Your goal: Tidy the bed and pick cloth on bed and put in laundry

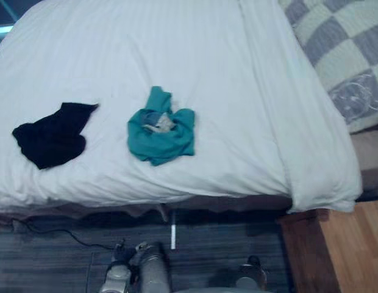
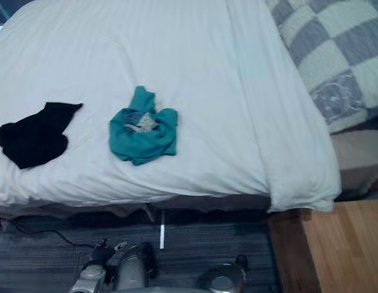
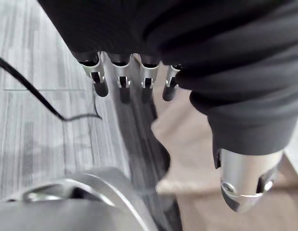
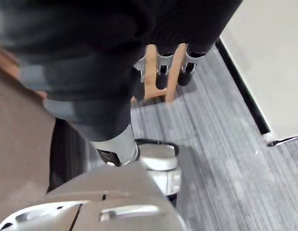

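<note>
On the bed a teal cloth is seen crumpled near the front edge, judged reachable. A black cloth is found well left of it. Neither is held: the left hand and right hand are hung low, fingers relaxed and empty.

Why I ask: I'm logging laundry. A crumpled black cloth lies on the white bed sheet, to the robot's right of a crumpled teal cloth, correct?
No: the crumpled black cloth lies on the white bed sheet to the robot's left of the crumpled teal cloth, as the left eye view shows.
</note>
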Controlling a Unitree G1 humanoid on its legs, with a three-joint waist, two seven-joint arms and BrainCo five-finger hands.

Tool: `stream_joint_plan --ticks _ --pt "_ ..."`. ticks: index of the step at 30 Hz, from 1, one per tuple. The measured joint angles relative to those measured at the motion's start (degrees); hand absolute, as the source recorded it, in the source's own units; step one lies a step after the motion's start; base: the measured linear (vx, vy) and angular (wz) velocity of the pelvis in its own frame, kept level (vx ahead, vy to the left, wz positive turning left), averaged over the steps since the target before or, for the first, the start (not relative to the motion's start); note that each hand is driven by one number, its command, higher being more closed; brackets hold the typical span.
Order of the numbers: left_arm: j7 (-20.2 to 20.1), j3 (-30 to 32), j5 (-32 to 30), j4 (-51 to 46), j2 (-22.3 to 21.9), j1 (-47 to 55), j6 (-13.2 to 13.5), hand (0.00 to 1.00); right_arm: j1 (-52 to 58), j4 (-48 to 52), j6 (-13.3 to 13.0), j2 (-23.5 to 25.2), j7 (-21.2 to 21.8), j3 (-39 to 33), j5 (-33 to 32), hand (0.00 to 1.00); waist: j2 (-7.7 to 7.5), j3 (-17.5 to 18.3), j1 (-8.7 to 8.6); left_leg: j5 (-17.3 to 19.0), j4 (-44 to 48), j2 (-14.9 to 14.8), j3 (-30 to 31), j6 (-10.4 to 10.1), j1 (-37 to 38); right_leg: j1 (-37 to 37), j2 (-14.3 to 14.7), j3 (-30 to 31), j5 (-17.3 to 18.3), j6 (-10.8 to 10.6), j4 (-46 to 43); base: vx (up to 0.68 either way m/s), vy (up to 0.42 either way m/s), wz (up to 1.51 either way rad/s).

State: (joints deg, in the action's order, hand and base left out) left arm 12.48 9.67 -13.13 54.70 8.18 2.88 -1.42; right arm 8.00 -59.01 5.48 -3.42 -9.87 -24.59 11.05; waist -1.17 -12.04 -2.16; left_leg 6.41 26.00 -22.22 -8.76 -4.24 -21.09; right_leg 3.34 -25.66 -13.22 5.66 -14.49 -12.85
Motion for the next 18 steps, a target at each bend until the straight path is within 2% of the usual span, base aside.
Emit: stream_joint_plan --ticks 1,2,3,4,5,6,7,8,9,10,11,12,13,14,15,16,18 --pt "0.0 -0.1 0.0 0.4 -0.3 0.7 0.0 0.00 -0.1 -0.4 -0.1 -0.3 0.0 0.1 -0.3 0.00 0.66 0.5 0.00 -0.6 -2.0 -1.1 1.4 -0.3 0.9 -0.4 -0.4 -0.2 0.0 -0.1 0.2 0.10 0.848 0.38" --pt "0.0 0.0 0.0 1.2 0.3 1.4 -0.1 0.00 -1.1 -1.6 -0.4 -0.2 -0.2 -0.2 -1.2 0.00 -0.08 0.7 -0.40 -3.4 -1.6 0.1 -0.2 -9.7 1.2 -2.9 -4.0 0.8 0.0 -1.3 2.9 0.11 0.694 0.47" --pt "0.6 0.2 0.0 1.7 2.5 1.3 -0.6 0.00 -1.9 -3.5 -0.3 1.3 -1.2 -0.9 -2.5 0.00 -3.07 2.0 -0.24 -0.8 1.7 3.4 -0.6 -8.6 -0.5 -3.7 -4.0 2.6 -0.5 -1.3 4.3 0.13 0.618 0.40" --pt "0.9 0.1 0.0 1.7 3.1 1.2 -0.6 0.00 -2.0 -3.9 -0.3 1.3 -1.1 -1.0 -2.8 0.00 -3.51 2.4 0.10 0.0 4.1 3.6 -0.8 -9.0 -1.1 -3.7 -3.3 2.2 -2.0 -0.4 4.6 0.16 0.378 -0.23" --pt "1.5 0.0 0.1 2.3 3.2 2.4 -0.9 0.00 -2.1 -3.5 -0.9 1.6 -1.1 -1.2 -3.9 0.00 -3.70 2.8 0.71 4.8 8.2 3.4 -2.6 -7.5 -0.7 -3.8 -4.0 1.6 -11.5 -0.5 6.2 0.16 0.623 -0.71" --pt "1.7 0.0 0.1 2.8 3.4 2.4 -1.2 0.00 -2.4 -3.2 -1.4 1.8 -1.3 -1.3 -4.5 0.00 -4.57 3.4 1.35 6.3 8.3 4.1 -6.2 -5.8 1.0 -2.0 -5.9 0.5 -16.8 1.4 5.8 0.15 0.640 -0.94" --pt "1.7 -0.1 0.1 2.8 3.1 2.6 -1.2 0.00 -2.7 -2.5 -1.3 1.9 -2.2 -1.2 -4.9 0.00 -5.07 3.7 1.70 6.4 7.2 4.6 -8.7 -4.6 2.5 -0.4 -7.3 -1.2 -18.3 4.5 4.3 0.11 0.587 -0.88" --pt "1.5 -0.2 -0.1 2.7 2.1 2.4 -1.2 0.00 -3.2 -2.3 -1.3 0.8 -2.4 -0.3 -5.2 0.00 -4.51 3.6 0.93 5.8 4.5 5.4 -11.4 -3.0 5.5 4.3 -6.9 -4.9 -11.4 7.7 -6.8 0.11 0.341 -0.84" --pt "1.3 -1.1 -0.4 2.5 1.7 2.3 -1.2 0.00 -3.5 -2.4 -1.4 0.6 -2.3 1.8 -5.8 0.00 -3.67 3.4 0.24 4.7 0.9 5.9 -12.7 -2.2 8.4 6.4 -2.9 -6.1 -4.7 5.1 -13.5 0.10 0.301 -0.77" --pt "1.3 -1.8 -0.5 2.5 1.6 2.3 -1.2 0.00 -3.8 -2.2 -1.5 0.6 -2.2 3.0 -6.0 0.00 -3.14 3.1 -0.05 3.6 -2.0 6.1 -13.7 -2.0 10.3 7.1 0.6 -5.6 -0.7 3.9 -15.7 0.07 0.223 -0.54" --pt "0.9 -3.6 -0.5 2.6 1.5 1.9 -1.2 0.00 -3.6 -0.6 -1.7 1.6 -2.0 4.6 -6.0 0.00 -1.57 3.0 -1.03 0.3 -8.7 6.5 -14.8 -1.9 13.7 7.0 9.6 -4.6 5.4 4.0 -16.3 0.06 0.140 -0.20" --pt "0.2 -4.9 -0.5 2.6 1.3 1.1 -1.2 0.00 -2.7 1.1 -1.8 2.0 -1.3 5.6 -6.0 0.00 -0.43 2.9 -1.89 -2.5 -13.5 7.1 -14.9 -1.6 15.5 6.2 16.2 -3.7 7.4 6.2 -12.9 0.06 0.097 0.12" --pt "-0.1 -5.6 -0.5 2.6 0.9 0.2 -1.2 0.00 -1.8 2.4 -1.8 1.7 -0.8 6.7 -6.0 0.00 0.10 2.8 -2.32 -4.3 -16.5 8.2 -14.7 -1.5 16.4 4.1 20.8 -2.3 8.4 8.5 -6.8 0.04 0.070 0.70" --pt "-0.8 -5.7 -0.6 2.7 -1.0 -1.6 -1.2 0.00 -1.2 3.6 -2.2 1.3 -0.1 7.2 -6.0 0.00 1.85 1.4 -3.52 -6.0 -19.7 9.8 -12.5 -1.3 17.4 -0.8 24.6 2.3 5.7 11.7 0.5 0.02 0.072 0.72" --pt "-1.4 -6.3 -0.7 2.4 -1.8 -1.8 -1.1 0.00 -0.9 3.7 -2.3 1.0 0.0 7.3 -6.0 0.00 2.32 1.1 -3.39 -6.7 -20.9 10.8 -11.8 -1.0 18.2 -1.6 24.6 3.7 5.1 11.9 0.9 0.04 0.091 0.82" --pt "-2.4 -7.5 -1.2 1.4 -3.5 -1.7 -0.7 0.00 -0.6 4.4 -2.4 0.7 0.1 7.2 -6.1 0.00 2.99 0.4 -3.29 -7.7 -22.2 12.5 -11.3 -0.8 20.3 -1.6 23.6 5.9 6.9 13.9 -2.5 0.08 0.052 0.45" --pt "-2.5 -7.6 -1.8 1.2 -4.7 -1.7 -0.8 0.00 -1.3 4.8 -2.6 0.8 0.1 7.9 -6.4 0.00 2.62 0.1 -3.15 -7.7 -17.9 13.8 -10.2 -0.8 18.6 -1.0 21.2 5.4 9.5 13.5 -6.8 0.05 -0.028 0.55"
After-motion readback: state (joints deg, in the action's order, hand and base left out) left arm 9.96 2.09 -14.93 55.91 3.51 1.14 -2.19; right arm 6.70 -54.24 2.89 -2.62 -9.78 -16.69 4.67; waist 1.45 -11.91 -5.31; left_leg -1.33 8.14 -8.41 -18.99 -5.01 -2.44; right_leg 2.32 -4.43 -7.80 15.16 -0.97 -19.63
